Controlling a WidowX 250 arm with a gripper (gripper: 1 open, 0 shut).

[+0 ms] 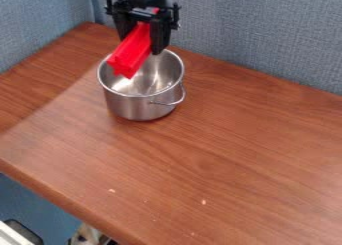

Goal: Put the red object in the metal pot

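Note:
The red object (132,52) is a bright red block hanging tilted from my gripper (140,35), whose black fingers are shut on its upper end. Its lower end dips over the back left part of the metal pot (144,94). That pot is a shiny round steel one with straight sides and a thin wire handle (166,102) at its front right. It stands on the wooden table (201,159), and its inside shows only bare silvery steel. The gripper points straight down above the pot's far rim.
A blue-grey fabric wall (267,29) runs behind the table. The table's left corner lies near the pot, and its front edge (80,214) drops off toward the floor at the bottom.

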